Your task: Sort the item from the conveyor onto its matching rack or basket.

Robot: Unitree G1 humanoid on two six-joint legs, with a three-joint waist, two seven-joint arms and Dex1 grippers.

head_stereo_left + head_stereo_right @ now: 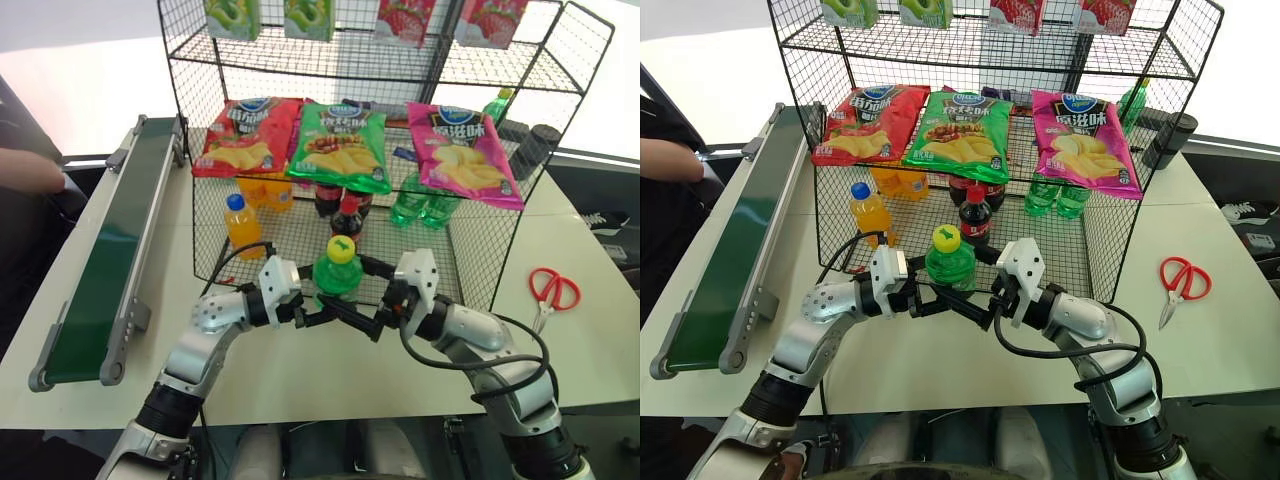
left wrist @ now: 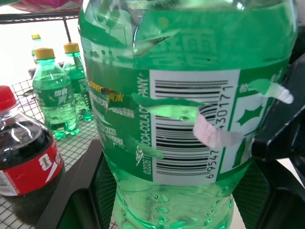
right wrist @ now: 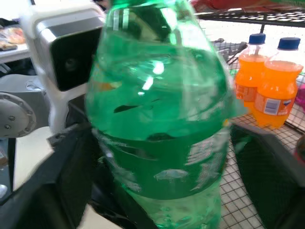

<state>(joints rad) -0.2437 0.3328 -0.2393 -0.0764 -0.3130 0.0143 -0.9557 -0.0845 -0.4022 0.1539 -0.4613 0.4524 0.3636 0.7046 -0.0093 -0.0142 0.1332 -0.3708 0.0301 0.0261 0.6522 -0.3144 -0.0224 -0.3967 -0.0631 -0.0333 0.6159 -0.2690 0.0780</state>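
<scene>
Green soda bottle point(image 1: 338, 275) upright before the rack point(image 1: 470, 262) — left gripper point(image 1: 318, 312) clamped on it, right gripper point(image 1: 362, 318) closing on it

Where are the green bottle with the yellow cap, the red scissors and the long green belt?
Translucent green plastic bottle with yellow cap point(image 1: 340, 275): left eye view, on its shoulder.
Red-handled scissors point(image 1: 553, 290): left eye view, on a handle loop.
Long dark green conveyor belt point(image 1: 105, 268): left eye view, mid-belt surface.

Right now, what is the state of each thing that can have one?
Green bottle: upright, capped, held in the left claw.
Left claw: shut on the green bottle.
Right claw: closing on the green bottle.
Belt: nothing on it.
Scissors: closed, flat on the table.
</scene>
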